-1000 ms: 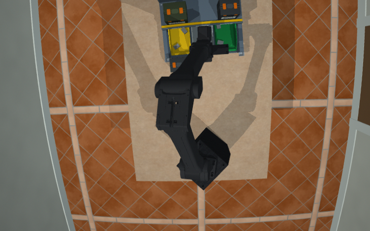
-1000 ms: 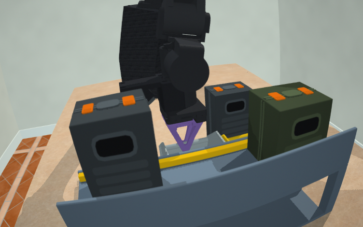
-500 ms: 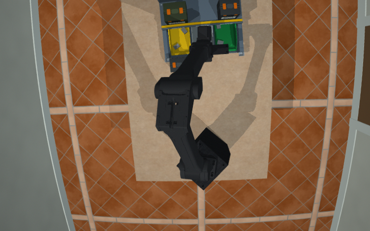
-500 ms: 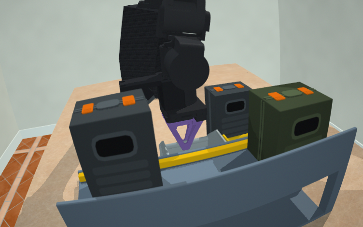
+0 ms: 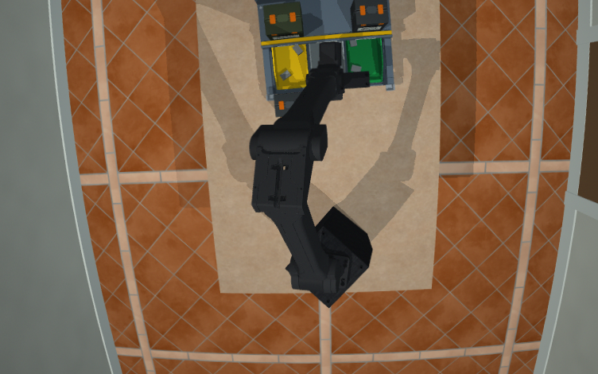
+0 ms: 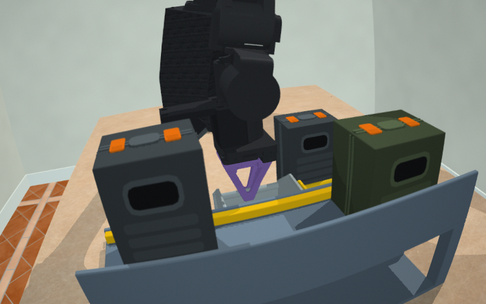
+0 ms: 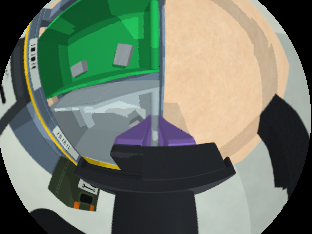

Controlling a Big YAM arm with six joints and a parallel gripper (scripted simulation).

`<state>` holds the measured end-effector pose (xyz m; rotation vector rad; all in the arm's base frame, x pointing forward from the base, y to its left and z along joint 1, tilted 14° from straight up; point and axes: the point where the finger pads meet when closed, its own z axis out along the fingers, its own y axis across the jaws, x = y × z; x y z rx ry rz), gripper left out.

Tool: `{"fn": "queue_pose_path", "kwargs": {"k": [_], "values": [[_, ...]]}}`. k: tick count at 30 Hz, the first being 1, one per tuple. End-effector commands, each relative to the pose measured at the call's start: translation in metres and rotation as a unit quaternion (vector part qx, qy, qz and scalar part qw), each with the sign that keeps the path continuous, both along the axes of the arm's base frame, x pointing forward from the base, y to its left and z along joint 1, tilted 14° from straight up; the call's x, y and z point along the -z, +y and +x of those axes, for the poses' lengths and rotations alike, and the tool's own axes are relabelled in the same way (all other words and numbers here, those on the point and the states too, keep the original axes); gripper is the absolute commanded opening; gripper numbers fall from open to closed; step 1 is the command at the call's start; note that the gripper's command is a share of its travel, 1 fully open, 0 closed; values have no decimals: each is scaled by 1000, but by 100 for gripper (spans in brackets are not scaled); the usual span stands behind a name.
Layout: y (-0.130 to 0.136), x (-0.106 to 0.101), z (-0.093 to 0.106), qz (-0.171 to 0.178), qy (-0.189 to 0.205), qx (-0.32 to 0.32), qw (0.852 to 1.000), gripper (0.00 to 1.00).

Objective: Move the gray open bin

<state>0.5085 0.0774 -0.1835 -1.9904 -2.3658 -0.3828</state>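
The gray open bin (image 6: 257, 193) sits in the middle slot of the blue-gray shelf (image 6: 274, 241), its rim showing just behind the yellow shelf rail (image 6: 274, 207). In the wrist view the gray bin (image 7: 107, 117) lies left of my purple fingers, between the green bin (image 7: 100, 35) and the rail. My gripper (image 6: 249, 190) reaches down from above and is shut on the gray bin's side wall (image 7: 155, 104). In the overhead view my wrist (image 5: 329, 56) covers the gray bin. I cannot make out its parts clearly.
A yellow bin (image 5: 288, 67) and a green bin (image 5: 363, 54) flank the gray one. A dark case (image 6: 154, 192) and an olive case (image 6: 386, 158) stand on the upper shelf; a smaller dark case (image 6: 305, 145) stands behind them. The tan table (image 5: 366, 153) stretches in front of the shelf.
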Motion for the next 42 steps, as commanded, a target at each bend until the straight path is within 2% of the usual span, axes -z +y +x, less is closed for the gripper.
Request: {"fn": "queue_pose_path", "kwargs": {"k": [1, 42], "values": [[-7, -14, 11, 0, -15, 1, 1000, 0], [-8, -17, 11, 0, -16, 1, 1000, 0]]}}
